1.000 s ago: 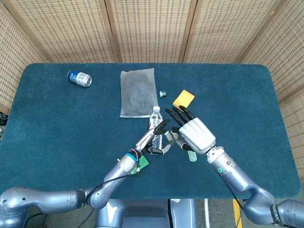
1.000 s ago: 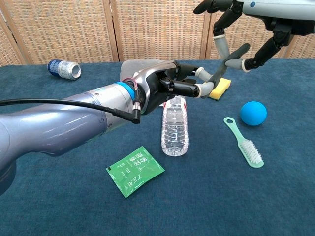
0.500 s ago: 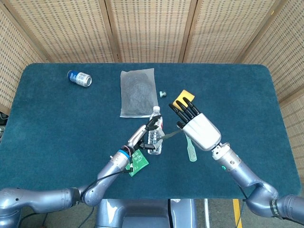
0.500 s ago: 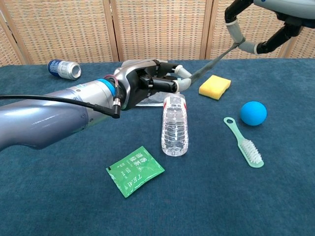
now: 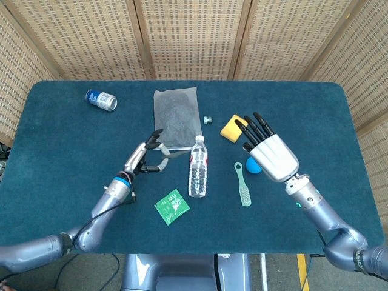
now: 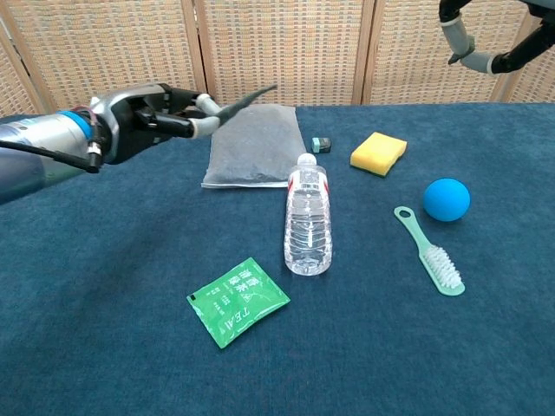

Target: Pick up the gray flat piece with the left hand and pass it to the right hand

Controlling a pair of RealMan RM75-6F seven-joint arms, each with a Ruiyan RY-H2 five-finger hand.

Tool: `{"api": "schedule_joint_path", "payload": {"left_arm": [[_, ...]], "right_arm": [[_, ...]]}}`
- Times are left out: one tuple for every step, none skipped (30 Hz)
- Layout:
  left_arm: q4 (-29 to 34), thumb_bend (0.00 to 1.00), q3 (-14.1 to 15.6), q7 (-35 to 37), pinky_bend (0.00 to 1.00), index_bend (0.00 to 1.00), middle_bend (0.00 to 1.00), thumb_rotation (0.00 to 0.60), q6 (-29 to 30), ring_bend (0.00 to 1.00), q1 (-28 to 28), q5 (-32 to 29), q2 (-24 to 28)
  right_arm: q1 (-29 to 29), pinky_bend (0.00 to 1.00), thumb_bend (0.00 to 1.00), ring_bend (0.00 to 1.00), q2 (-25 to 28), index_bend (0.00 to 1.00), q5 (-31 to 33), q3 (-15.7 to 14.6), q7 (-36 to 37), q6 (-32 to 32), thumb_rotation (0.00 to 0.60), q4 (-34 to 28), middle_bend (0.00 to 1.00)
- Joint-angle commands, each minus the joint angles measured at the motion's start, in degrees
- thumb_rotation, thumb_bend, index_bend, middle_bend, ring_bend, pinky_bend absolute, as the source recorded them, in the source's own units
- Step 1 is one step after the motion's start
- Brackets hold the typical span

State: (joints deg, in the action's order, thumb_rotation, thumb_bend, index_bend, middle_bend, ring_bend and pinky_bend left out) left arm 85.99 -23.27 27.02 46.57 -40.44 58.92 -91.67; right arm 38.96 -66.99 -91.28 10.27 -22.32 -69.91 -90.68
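Table (image 5: 73,145), contents by position, head view:

- Can (image 5: 100,99): far left corner, lying on its side.
- Bag (image 5: 176,117): far centre, flat on the table.
- Small block (image 5: 207,119): just right of the bag.
- Sponge (image 5: 231,128): right of the small block.
- Bottle (image 5: 197,167): centre, lying down, cap toward the bag.
- Tea packet (image 5: 171,206): near side, left of the bottle's base.
- Brush (image 5: 242,183): right of the bottle, lying lengthwise.
- Ball (image 5: 253,165): just right of the brush, before the sponge.
- Left hand (image 5: 144,158): above the table, left of the bottle, holding a flat piece (image 5: 176,150) that reaches toward the bottle.
- Right hand (image 5: 270,153): raised over the ball, right of the sponge.
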Motion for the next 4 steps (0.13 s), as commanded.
{"api": "schedule_joint_path", "payload": {"left_arm": [[-1.4, 0.45, 0.3, 0.9, 0.0, 0.78, 0.0, 0.6, 0.7, 0.0, 2.4, 1.6, 4.3], [-1.9, 0.45, 0.7, 0.5, 0.0, 0.78, 0.0, 0.6, 1.0, 0.0, 2.9, 2.2, 5.5], [-2.2, 0.45, 1.1, 0.1, 0.0, 0.78, 0.0, 0.6, 1.2, 0.0, 3.3, 2.5, 6.5], [-2.4, 0.45, 1.4, -0.2, 0.0, 0.78, 0.0, 0.6, 1.2, 0.0, 3.8, 2.5, 7.6]], "right_arm": [[-0.5, 0.0, 0.72, 0.0, 0.1, 0.88, 0.0, -0.4, 0.9, -0.2, 0.6, 0.5, 0.14], [-0.6, 0.0, 0.72, 0.0, 0.1, 0.88, -0.1, -0.5, 1.1, -0.3, 0.6, 0.6, 0.14], [-0.7, 0.0, 0.72, 0.0, 0.1, 0.88, -0.2, -0.6, 1.3, -0.3, 0.6, 0.7, 0.14], [-0.8, 0.0, 0.72, 0.0, 0.0, 0.88, -0.3, -0.8, 1.4, -0.3, 0.6, 0.8, 0.14]]}}
